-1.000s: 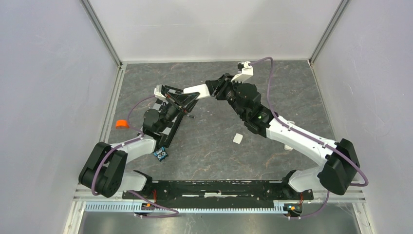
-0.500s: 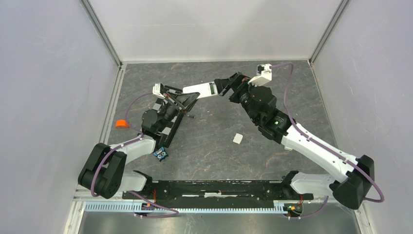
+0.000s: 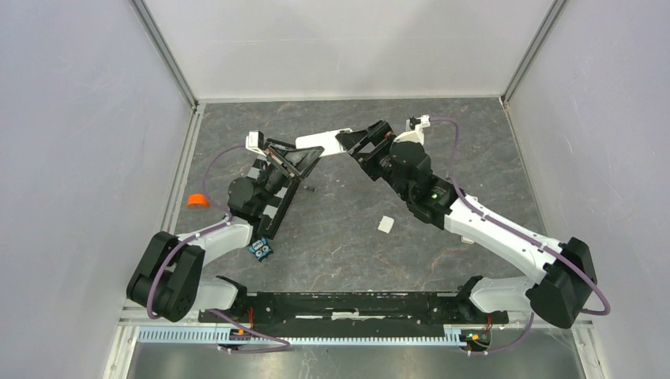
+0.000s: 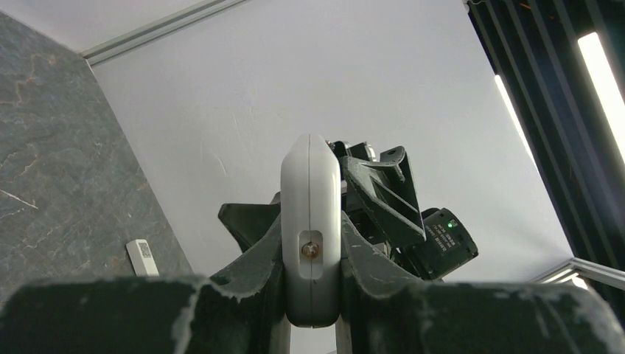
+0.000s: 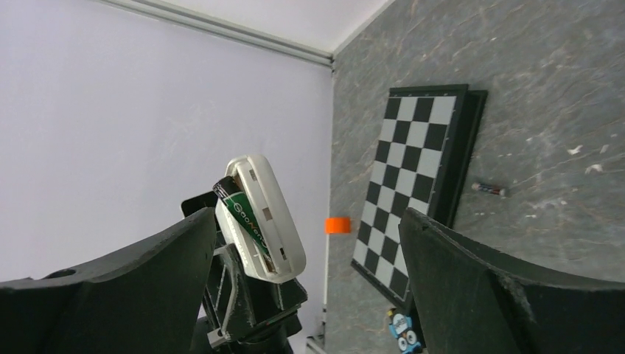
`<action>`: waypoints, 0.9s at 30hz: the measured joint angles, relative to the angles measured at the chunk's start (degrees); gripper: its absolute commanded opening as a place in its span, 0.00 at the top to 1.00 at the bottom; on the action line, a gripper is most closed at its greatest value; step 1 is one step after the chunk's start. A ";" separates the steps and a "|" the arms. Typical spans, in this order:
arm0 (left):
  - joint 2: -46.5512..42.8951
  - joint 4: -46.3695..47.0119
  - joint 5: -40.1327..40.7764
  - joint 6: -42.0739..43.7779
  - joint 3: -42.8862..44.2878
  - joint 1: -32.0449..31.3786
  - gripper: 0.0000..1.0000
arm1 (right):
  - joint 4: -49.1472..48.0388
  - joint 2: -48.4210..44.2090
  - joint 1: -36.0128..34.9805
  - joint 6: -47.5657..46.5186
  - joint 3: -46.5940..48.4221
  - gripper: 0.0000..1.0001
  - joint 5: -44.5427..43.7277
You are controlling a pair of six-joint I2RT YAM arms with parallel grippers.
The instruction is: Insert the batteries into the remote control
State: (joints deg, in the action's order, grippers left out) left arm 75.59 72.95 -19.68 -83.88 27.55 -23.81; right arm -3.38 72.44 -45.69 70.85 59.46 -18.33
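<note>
Well, your left gripper (image 4: 310, 254) clamped the remote control (image 4: 310, 184), your right gripper (image 5: 308, 221) stood open; a tilt could have spilled its battery (image 5: 242, 210).

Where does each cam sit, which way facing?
Top external: above and behind, looking down on the table; left arm and right arm show.
Left wrist: looks along the left gripper, shut on the remote control, toward the wall.
Right wrist: looks through the open right gripper at that remote, chessboard beyond.
All share the remote.
</note>
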 measured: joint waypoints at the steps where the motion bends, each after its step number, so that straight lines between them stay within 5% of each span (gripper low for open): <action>1: 0.00 0.11 0.00 0.07 0.00 0.00 0.98 | -1.01 0.55 0.00 1.01 -0.31 0.02 0.52; 8: 0.00 0.57 -0.17 0.76 0.00 0.00 0.98 | -8.76 0.92 0.00 2.95 -2.21 0.02 1.51; 16: 0.04 1.60 -0.42 0.85 0.00 0.00 0.98 | -12.79 1.25 0.09 5.20 -2.21 0.21 1.53; 27: 1.77 5.03 -1.38 0.85 -0.35 0.00 0.98 | -13.75 5.88 0.07 8.92 -0.57 0.19 4.09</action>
State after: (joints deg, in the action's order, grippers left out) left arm 77.36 77.97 -21.06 -83.02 27.20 -23.81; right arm -17.12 78.32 -45.63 79.77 58.89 -14.24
